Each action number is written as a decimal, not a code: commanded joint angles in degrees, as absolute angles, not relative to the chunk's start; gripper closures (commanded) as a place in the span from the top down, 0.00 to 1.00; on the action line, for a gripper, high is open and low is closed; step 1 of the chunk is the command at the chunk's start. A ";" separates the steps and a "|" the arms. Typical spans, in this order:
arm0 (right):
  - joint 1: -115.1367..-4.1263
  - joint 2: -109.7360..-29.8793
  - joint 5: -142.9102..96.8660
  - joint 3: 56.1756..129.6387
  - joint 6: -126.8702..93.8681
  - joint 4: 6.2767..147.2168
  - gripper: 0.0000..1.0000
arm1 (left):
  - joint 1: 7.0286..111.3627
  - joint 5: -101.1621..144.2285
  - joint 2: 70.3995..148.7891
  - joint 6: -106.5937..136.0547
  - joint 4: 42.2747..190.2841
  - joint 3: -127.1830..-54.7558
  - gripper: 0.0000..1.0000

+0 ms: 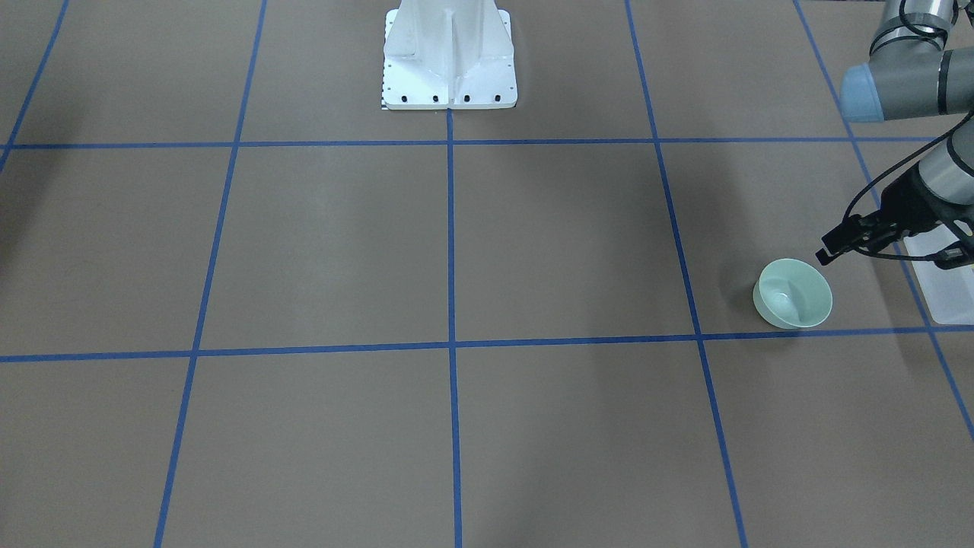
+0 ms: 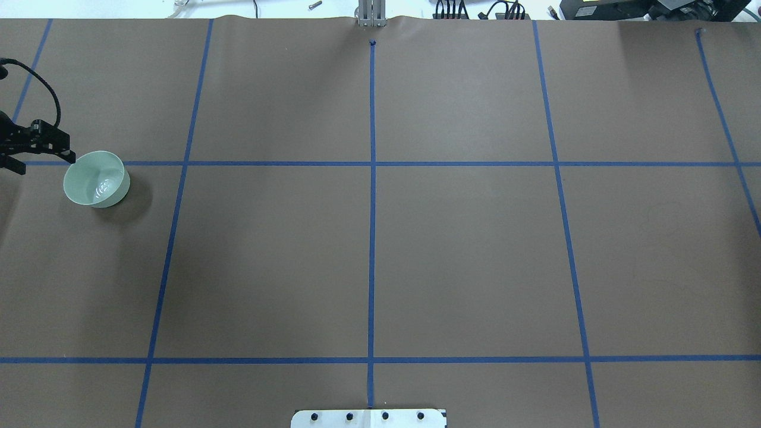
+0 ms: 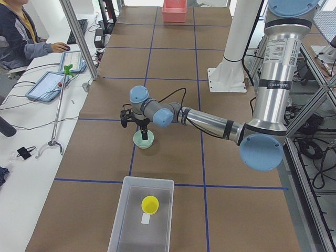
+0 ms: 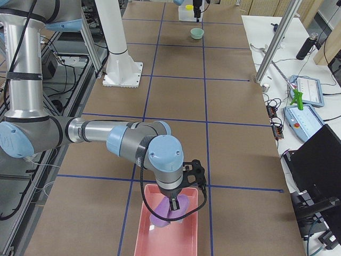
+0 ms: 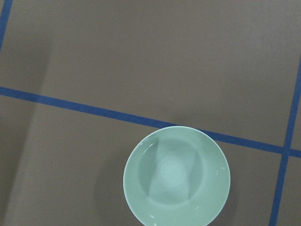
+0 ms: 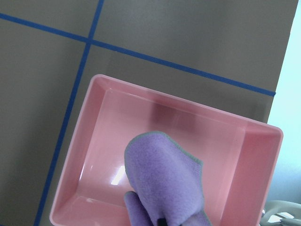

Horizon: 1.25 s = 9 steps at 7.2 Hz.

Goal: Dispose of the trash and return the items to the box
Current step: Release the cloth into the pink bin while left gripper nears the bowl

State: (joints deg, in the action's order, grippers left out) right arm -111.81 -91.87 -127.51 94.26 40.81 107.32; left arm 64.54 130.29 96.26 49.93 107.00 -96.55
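Observation:
The mint-green bowl (image 1: 793, 294) stands upright on the brown table, also in the overhead (image 2: 96, 179), left side (image 3: 143, 139) and left wrist views (image 5: 176, 176). My left gripper (image 2: 43, 163) is open above it, its fingertips clear of the bowl's rim. The yellow cup (image 3: 150, 204) lies in the frosted box (image 3: 128, 220), whose corner shows at the front view's right edge (image 1: 947, 285). My right gripper (image 4: 173, 205) hangs over a pink tray (image 6: 117, 108), shut on a purple cloth (image 6: 164, 181).
The white pedestal base (image 1: 449, 61) stands at the table's robot side, also in the overhead view (image 2: 368, 418). Blue tape lines grid the brown paper. An operator (image 3: 21, 37) sits at a side bench with tablets. The pink tray (image 3: 174, 10) is at the far end.

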 commanded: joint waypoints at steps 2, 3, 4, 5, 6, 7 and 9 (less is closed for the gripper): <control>-112.15 -92.37 -127.35 83.45 41.40 97.17 0.00 | 63.37 128.67 98.86 50.01 107.40 -93.00 0.97; -112.15 -92.55 -127.79 81.58 40.96 94.16 0.31 | 63.37 128.67 99.05 50.01 109.58 -90.99 0.97; -112.15 -92.55 -128.23 81.30 40.96 94.13 0.99 | 63.37 128.67 98.97 49.92 113.25 -88.27 0.97; -112.15 -92.55 -129.28 81.39 40.87 94.04 1.00 | 63.46 128.58 98.01 49.31 115.90 -86.85 0.97; -112.06 -92.55 -129.64 81.56 40.87 93.96 1.00 | 63.37 128.67 96.78 49.92 117.93 -85.70 0.96; -111.97 -92.46 -131.29 82.08 40.61 93.96 1.00 | 63.28 128.67 96.77 50.10 119.69 -83.52 0.96; -110.92 -92.29 -136.14 82.96 38.25 94.04 1.00 | 63.28 128.58 97.20 50.53 126.88 -77.81 0.90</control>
State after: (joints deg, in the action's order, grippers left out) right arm -111.57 -92.36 -133.93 82.24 39.76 94.02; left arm 63.30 128.65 96.95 50.15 122.81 -81.18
